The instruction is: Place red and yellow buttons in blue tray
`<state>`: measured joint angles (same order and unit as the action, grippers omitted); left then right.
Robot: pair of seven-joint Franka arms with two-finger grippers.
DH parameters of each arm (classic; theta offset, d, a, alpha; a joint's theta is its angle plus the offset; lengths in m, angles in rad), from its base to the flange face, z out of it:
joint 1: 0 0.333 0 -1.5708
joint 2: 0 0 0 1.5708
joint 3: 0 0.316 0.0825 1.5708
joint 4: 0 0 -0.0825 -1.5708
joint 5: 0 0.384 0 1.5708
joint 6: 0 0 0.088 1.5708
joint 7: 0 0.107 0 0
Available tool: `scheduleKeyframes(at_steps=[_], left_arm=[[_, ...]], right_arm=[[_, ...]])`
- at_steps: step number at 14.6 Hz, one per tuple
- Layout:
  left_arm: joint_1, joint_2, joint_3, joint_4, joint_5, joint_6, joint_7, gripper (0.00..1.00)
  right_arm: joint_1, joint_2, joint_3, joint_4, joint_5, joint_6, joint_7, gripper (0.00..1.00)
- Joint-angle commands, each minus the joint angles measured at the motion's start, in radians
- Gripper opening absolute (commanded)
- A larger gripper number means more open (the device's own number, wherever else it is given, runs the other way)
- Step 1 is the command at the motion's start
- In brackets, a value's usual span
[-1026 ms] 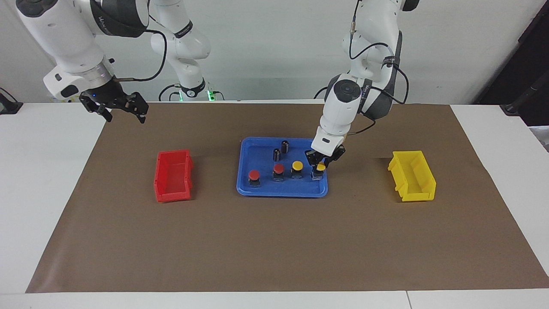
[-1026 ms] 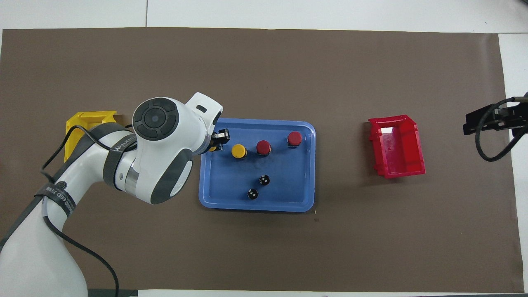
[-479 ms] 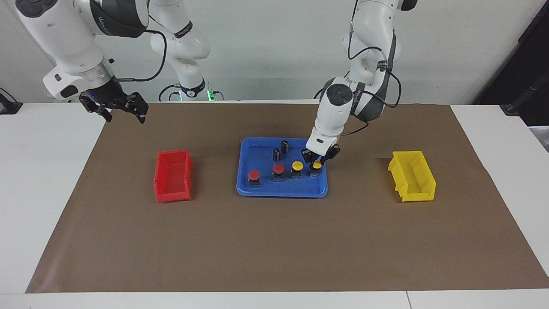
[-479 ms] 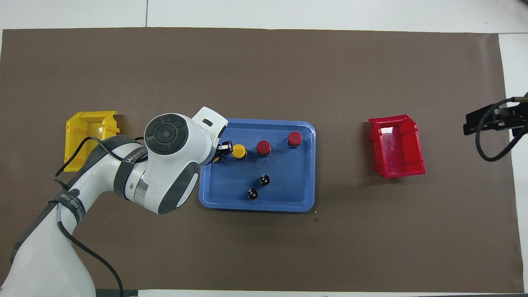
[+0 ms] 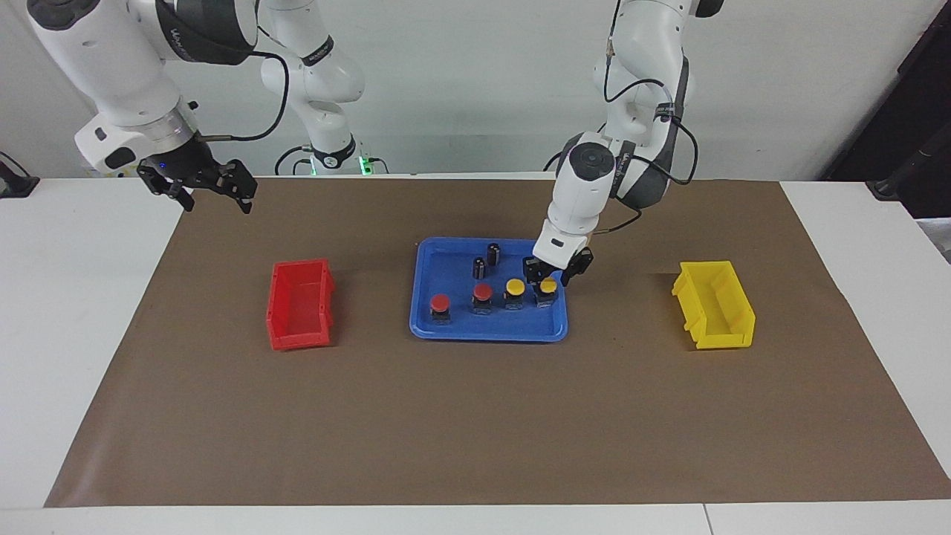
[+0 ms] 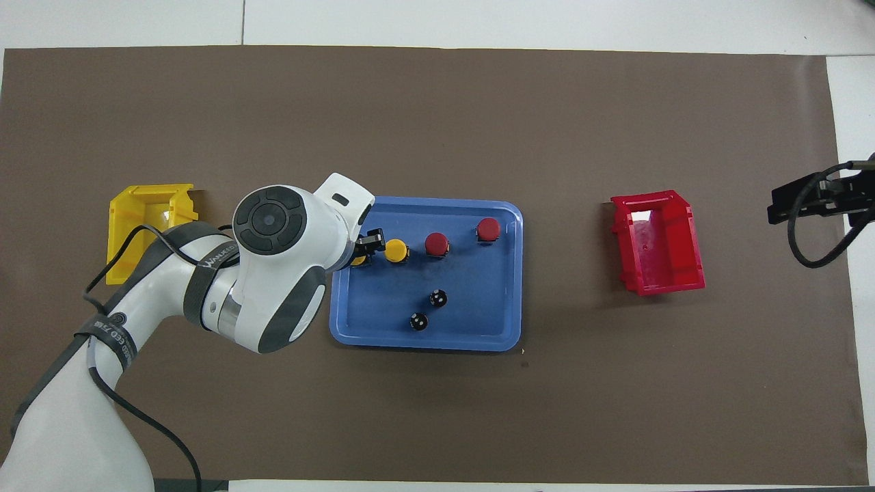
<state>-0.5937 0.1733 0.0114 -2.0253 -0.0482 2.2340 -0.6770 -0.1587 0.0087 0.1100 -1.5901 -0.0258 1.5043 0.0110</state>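
Note:
The blue tray (image 5: 487,334) (image 6: 424,345) lies mid-table. In it stand two red buttons (image 5: 440,302) (image 5: 483,293) and two yellow buttons (image 5: 515,286) (image 5: 548,285) in a row. My left gripper (image 5: 550,273) is open just above the yellow button at the tray's end toward the left arm, one finger on each side of its cap. That button stands on the tray floor. From overhead the left arm hides most of it (image 6: 358,260). My right gripper (image 5: 199,189) waits open over the mat's edge at the right arm's end, holding nothing.
Two small dark capless cylinders (image 5: 493,253) (image 5: 479,267) stand in the tray, nearer to the robots than the buttons. A red bin (image 5: 299,303) sits toward the right arm's end and a yellow bin (image 5: 715,305) toward the left arm's end. A brown mat (image 5: 475,431) covers the table.
My left gripper carried the yellow button a little inward along the row, set it down in the tray and opened off it. The right arm has not moved.

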Motion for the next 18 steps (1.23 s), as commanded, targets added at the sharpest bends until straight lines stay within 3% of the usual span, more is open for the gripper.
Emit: scheduleKeyframes(at_steps=[1, 4, 7, 11, 14, 18], left_arm=[[0.000, -0.037, 0.022, 0.101, -0.016, -0.161, 0.000, 0.74], [0.104, -0.055, 0.050, 0.247, -0.012, -0.393, 0.160, 0.84], [0.227, -0.109, 0.051, 0.247, -0.012, -0.422, 0.335, 1.00], [0.368, -0.188, 0.050, 0.260, 0.007, -0.507, 0.464, 1.00], [0.420, -0.233, 0.055, 0.284, 0.031, -0.580, 0.545, 1.00], [0.430, -0.239, 0.050, 0.365, 0.047, -0.690, 0.568, 1.00]], right_arm=[[-0.002, -0.013, 0.002, -0.014, 0.010, -0.007, -0.005, 1.00], [-0.002, -0.013, 0.002, -0.013, 0.010, -0.007, -0.005, 1.00], [-0.002, -0.013, 0.002, -0.013, 0.010, -0.007, -0.005, 1.00], [-0.002, -0.013, 0.002, -0.013, 0.010, -0.007, -0.005, 1.00], [-0.002, -0.013, 0.002, -0.013, 0.010, -0.007, -0.005, 1.00], [-0.002, -0.013, 0.002, -0.013, 0.010, -0.007, -0.005, 1.00]])
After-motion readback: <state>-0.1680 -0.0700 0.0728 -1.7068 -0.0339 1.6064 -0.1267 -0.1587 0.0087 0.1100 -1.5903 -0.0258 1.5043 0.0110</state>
